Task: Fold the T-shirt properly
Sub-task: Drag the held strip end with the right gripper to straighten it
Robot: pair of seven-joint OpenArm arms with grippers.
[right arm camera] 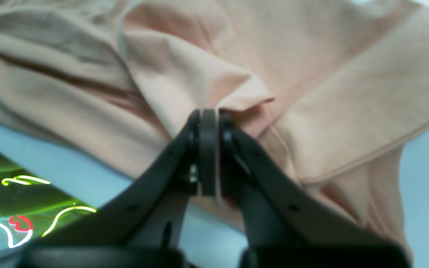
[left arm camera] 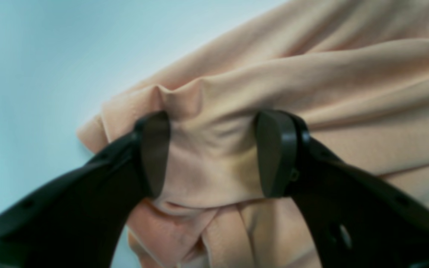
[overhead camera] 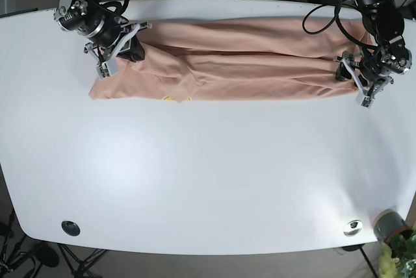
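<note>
While the base view takes in the whole white table point(overhead camera: 208, 174), it shows one peach T-shirt point(overhead camera: 240, 60) lying as a long, rumpled band across the far side, with a small yellow mark at its near edge. Two arms reach it, one at each end: the right hand point(overhead camera: 114, 47) on the picture's left, the left hand point(overhead camera: 359, 78) on its right. From here neither grip can be read.

Seen from the left wrist, the left hand point(left arm camera: 214, 154) has its two dark pads point(left arm camera: 156, 152) set apart, straddling a bunched ridge of the cloth that fills the gap between them; the pads touch the fabric at either side. The shirt here runs in soft diagonal folds over pale table.

Through the right wrist camera, the right hand point(right arm camera: 209, 149) is pressed together, pinching a folded point of the shirt, whose layers overlap with a stitched hem to the right.
</note>
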